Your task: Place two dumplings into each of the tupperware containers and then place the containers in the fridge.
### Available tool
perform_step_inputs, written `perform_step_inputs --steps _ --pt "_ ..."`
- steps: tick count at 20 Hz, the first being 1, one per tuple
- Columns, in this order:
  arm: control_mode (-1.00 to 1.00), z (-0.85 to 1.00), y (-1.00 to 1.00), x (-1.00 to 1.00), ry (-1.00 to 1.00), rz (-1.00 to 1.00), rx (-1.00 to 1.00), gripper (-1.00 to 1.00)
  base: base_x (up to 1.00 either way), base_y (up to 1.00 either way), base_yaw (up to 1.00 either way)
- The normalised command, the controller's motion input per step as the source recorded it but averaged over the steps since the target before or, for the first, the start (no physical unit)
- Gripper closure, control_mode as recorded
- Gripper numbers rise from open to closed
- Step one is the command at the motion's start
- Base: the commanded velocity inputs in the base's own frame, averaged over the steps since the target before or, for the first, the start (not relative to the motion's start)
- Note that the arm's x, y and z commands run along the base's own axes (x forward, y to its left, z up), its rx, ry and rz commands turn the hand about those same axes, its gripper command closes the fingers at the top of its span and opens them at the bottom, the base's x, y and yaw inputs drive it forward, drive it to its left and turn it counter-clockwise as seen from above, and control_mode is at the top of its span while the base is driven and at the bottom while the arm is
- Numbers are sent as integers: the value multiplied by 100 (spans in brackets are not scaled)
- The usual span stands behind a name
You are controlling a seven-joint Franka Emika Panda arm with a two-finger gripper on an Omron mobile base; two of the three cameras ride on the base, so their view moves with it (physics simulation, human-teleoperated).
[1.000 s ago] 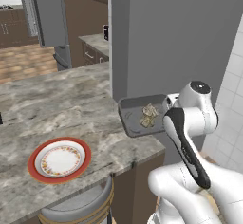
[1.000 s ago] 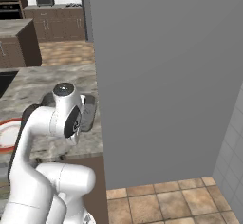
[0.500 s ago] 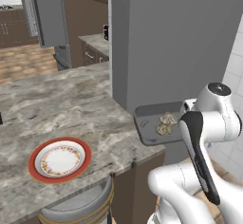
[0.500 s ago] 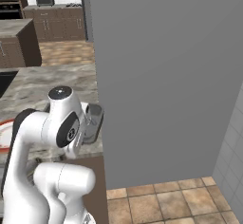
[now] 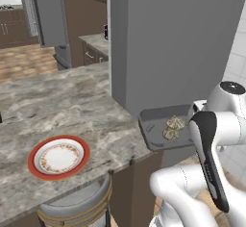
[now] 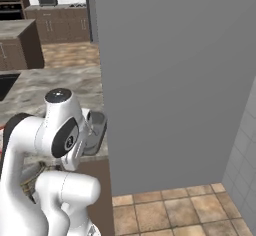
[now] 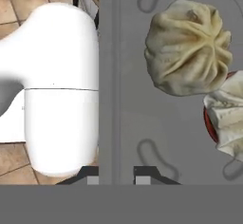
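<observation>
**Loaded container held beside a grey wall**

The container (image 5: 166, 127), a shallow dark-grey tray, holds two dumplings (image 5: 173, 127) lying close together near its middle. It hangs level in the air just off the corner of the bench (image 5: 72, 110), close beside a plain grey wall. In the hand view the dumplings (image 7: 189, 47) lie on the tray floor, and the gripper (image 7: 116, 174) is closed on the container's rim (image 7: 108, 76), one finger tip on each side of the wall.

Step in hand, as judged: filling of this container is done, and it is being carried towards the fridge. The fridge shows in the left background, with its grey door, so the next move calls for bringing the tray round to the fridge's opening while keeping it level, lest the dumplings slide. Whether the door stands open cannot be told.

Pose: the arm is folded tightly, its elbow high and its forearm sloping down in front of the base; the hand is tucked low against the tray's near edge. A red-rimmed plate (image 5: 58, 157) lies on the bench, well apart.
</observation>
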Motion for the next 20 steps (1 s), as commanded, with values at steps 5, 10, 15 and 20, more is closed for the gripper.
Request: perform_step_inputs --steps 5,10,15,20 --pt "100 0 0 0 0 0 0 100 -82 0 1" --pt "100 0 0 0 0 0 0 100 -99 29 6" --pt "100 0 0 0 0 0 0 100 -95 97 8" --pt "100 0 0 0 0 0 0 100 -72 100 4"
